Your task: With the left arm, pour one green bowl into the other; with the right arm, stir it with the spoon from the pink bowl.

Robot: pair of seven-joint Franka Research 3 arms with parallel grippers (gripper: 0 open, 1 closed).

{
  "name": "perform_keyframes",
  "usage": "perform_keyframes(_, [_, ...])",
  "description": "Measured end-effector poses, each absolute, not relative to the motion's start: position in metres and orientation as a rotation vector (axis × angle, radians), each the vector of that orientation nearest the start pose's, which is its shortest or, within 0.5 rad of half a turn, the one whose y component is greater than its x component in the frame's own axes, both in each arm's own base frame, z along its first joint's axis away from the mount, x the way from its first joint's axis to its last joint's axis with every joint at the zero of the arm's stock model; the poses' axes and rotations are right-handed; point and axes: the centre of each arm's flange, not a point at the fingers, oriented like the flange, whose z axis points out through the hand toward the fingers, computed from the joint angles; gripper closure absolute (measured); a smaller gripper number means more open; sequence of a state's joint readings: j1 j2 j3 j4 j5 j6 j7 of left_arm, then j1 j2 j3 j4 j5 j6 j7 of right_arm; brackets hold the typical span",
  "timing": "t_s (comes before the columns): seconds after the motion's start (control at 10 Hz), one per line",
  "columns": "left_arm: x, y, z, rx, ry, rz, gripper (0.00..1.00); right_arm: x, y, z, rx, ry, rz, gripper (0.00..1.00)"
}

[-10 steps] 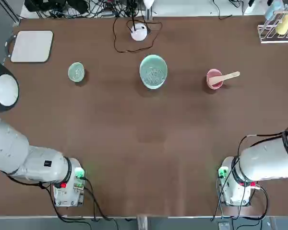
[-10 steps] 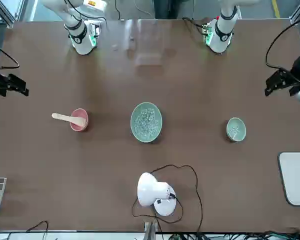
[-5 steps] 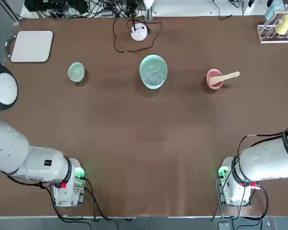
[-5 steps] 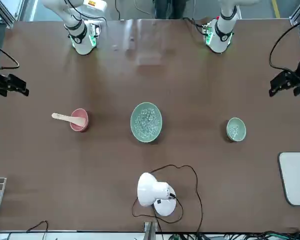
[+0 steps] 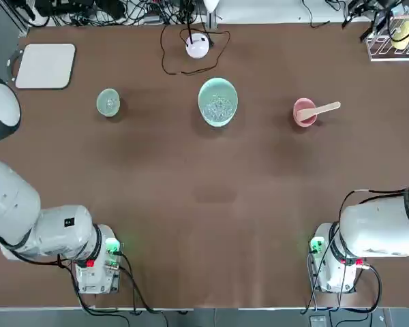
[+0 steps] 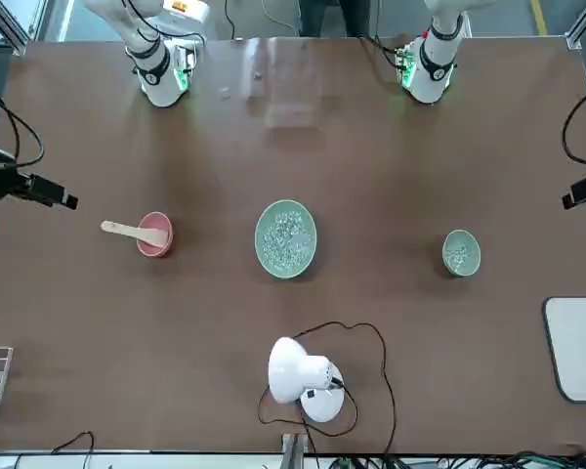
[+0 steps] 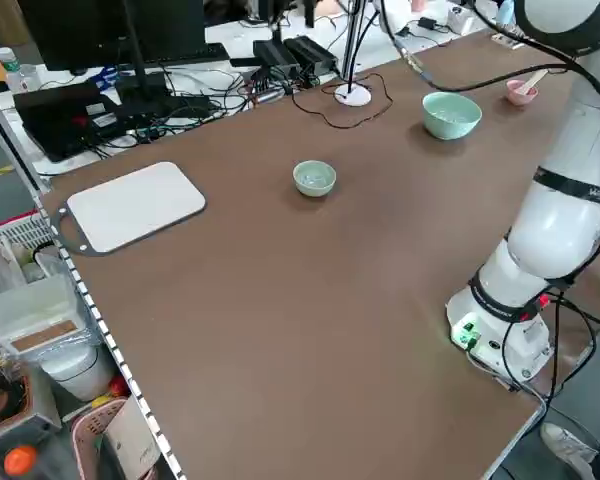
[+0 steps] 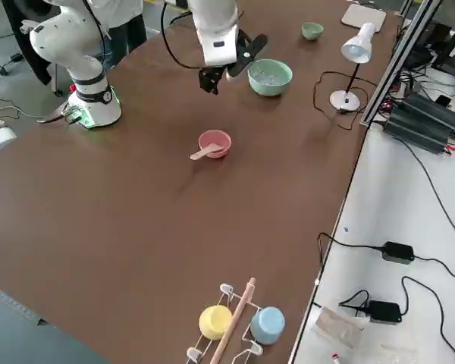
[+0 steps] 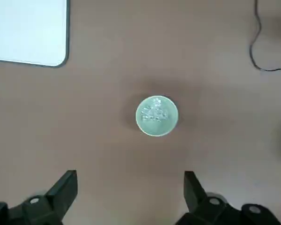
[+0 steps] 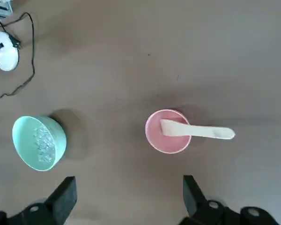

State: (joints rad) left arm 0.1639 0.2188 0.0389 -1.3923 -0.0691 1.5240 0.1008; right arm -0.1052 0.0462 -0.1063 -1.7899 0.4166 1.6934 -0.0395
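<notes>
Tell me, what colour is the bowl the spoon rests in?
Pink bowl; clearest in the right wrist view.

Table (image 5: 211, 197) plain brown. Small bowl (image 5: 108, 103) pale sage green, clear bits inside. Big bowl (image 5: 218, 101) mint-turquoise, paler rim, glinting clear bits. Pink bowl (image 5: 304, 112) solid pink; spoon (image 5: 320, 109) pale beige wood. Arms glossy white, black joint bands, green lights at bases. Board (image 5: 45, 65) left of the small bowl off-white. Lamp (image 6: 303, 377) white, black cable. Rack (image 8: 239, 322) holds yellow and blue cups.
</notes>
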Motion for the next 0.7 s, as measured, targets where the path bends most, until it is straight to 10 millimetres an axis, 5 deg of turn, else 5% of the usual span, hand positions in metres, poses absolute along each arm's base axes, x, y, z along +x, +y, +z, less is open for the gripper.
perform_keyframes(0.3, [0.613, 0.126, 0.475, -3.212, -0.126, 0.142, 0.02, 0.547, -0.096, 0.479, -2.637, 0.276, 0.137, 0.02])
perform_keyframes(0.7, [0.582, 0.137, 0.359, -3.207, 0.039, 0.079, 0.1, 0.535, -0.145, 0.427, -2.562, 0.087, 0.105, 0.04])
